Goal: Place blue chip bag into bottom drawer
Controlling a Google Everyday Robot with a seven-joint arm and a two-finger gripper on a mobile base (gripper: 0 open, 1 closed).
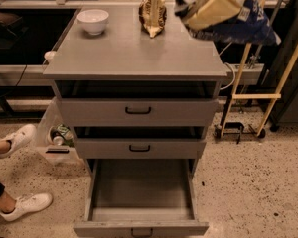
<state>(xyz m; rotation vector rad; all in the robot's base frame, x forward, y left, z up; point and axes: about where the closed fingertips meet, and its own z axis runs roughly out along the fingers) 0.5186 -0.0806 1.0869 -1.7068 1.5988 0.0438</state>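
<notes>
My gripper (207, 8) is at the top right, above the right rear corner of the cabinet top, with tan fingers (213, 5) shut on the blue chip bag (243, 29). The bag is dark blue with white marks, is held in the air and hangs to the right past the cabinet's edge. The bottom drawer (139, 228) is the lowest, deepest grey drawer. It is pulled out towards me, open and empty inside, far below the bag.
A white bowl (93, 20) and a brown-and-gold snack bag (152, 14) stand on the cabinet top (134, 53). Two shallower drawers (138, 111) are slightly open. A person's white shoes (25, 205) are at the left. A wooden stand (253, 95) is at the right.
</notes>
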